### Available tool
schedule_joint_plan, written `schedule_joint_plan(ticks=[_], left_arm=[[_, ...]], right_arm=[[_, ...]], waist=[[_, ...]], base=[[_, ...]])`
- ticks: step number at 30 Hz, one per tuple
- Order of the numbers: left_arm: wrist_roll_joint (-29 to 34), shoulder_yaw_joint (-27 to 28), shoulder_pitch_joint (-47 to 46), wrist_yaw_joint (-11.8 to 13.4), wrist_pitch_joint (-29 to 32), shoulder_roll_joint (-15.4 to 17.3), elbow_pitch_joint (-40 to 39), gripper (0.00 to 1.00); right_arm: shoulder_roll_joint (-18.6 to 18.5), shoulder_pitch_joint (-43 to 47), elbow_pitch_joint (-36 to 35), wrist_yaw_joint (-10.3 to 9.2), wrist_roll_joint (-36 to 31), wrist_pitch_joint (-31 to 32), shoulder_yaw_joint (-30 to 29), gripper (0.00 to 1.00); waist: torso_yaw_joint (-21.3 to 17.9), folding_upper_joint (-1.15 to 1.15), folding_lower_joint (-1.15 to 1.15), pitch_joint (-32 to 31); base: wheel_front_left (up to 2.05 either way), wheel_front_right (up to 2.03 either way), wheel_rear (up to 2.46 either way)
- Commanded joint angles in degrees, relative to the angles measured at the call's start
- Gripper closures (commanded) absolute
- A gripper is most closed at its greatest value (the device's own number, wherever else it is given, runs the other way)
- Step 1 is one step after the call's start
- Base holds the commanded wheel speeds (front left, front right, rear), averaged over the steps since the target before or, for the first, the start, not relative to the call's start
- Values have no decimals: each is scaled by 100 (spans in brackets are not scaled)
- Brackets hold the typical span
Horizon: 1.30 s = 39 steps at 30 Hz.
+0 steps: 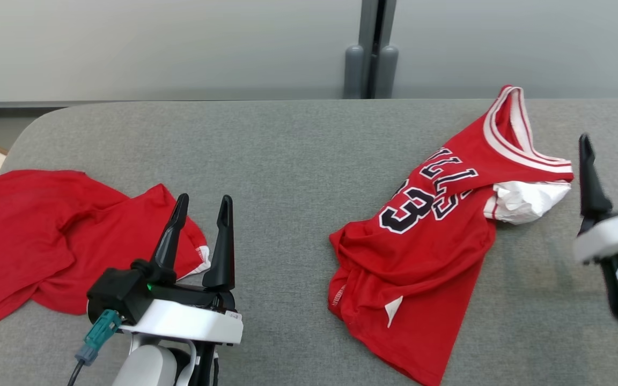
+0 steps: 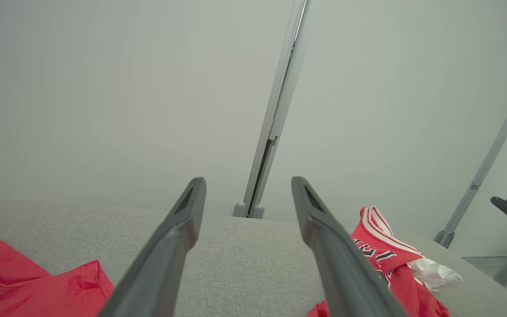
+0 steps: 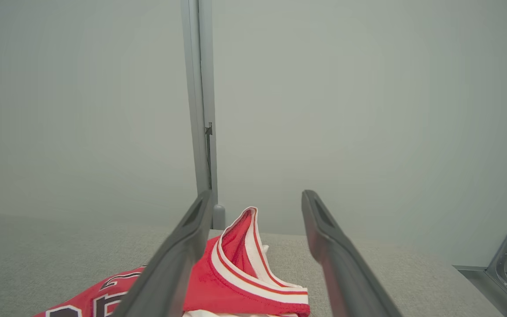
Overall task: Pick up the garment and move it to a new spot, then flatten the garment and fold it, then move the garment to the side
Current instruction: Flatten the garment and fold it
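The garment (image 1: 421,241) is a red jersey with white trim and dark lettering. It lies crumpled on the grey table (image 1: 287,161), right of centre, with one strap standing up at the far end. My right gripper (image 1: 609,137) hovers open just right of it, nothing between its fingers. In the right wrist view the garment (image 3: 236,273) lies below and between the open gripper (image 3: 257,198). My left gripper (image 1: 205,200) stands open at the lower left, well apart from the jersey. The left wrist view has the garment (image 2: 385,259) to the right of the open left gripper (image 2: 248,185).
A second red cloth (image 1: 46,236) lies spread at the table's left end, partly under my left gripper, and its edge (image 2: 38,286) shows in the left wrist view. A pale wall with a grey post (image 1: 370,48) runs behind the table. Bare grey surface separates the two cloths.
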Motion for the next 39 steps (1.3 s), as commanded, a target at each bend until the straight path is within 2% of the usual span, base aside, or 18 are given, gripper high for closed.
schedule_joint_plan(ticks=[1,8,12,17,24,28,33,39], left_arm=[[7,6,81,-17,-1,20,0,0],[-72,-44,212,-47,-1,20,101,0],[-52,-87,227,-69,-1,20,140,0],[-75,-194,167,-112,-1,19,173,0],[-262,-1056,101,-525,-1,23,749,0],[-557,-1747,52,-710,24,14,1290,0],[-1091,-2477,-211,-809,298,17,1784,0],[-1564,-2954,-531,-800,417,27,2091,0]], right_arm=[[108,308,-198,-2,44,-64,-64,0],[761,1636,-1179,-2,-121,-148,-567,0],[993,1872,-1371,-2,-256,-152,-706,0],[1047,1812,-1441,-2,-338,-67,-852,0],[1139,1747,-1465,-2,-450,16,-1113,0],[1167,1727,-1453,-2,-498,30,-1151,0],[1195,1661,-1413,-2,-566,28,-1178,0],[1206,1583,-1349,-2,-612,-17,-1192,0]], waist=[[-81,0,0,-44],[-181,0,0,-25],[-209,0,0,-1],[-190,0,0,41],[-96,0,0,172],[-80,0,0,264],[-116,0,0,388],[-208,0,0,507]], base=[[0,0,0],[0,0,0],[0,0,0],[0,0,0],[0,0,0],[0,0,0],[0,0,0],[0,0,0]])
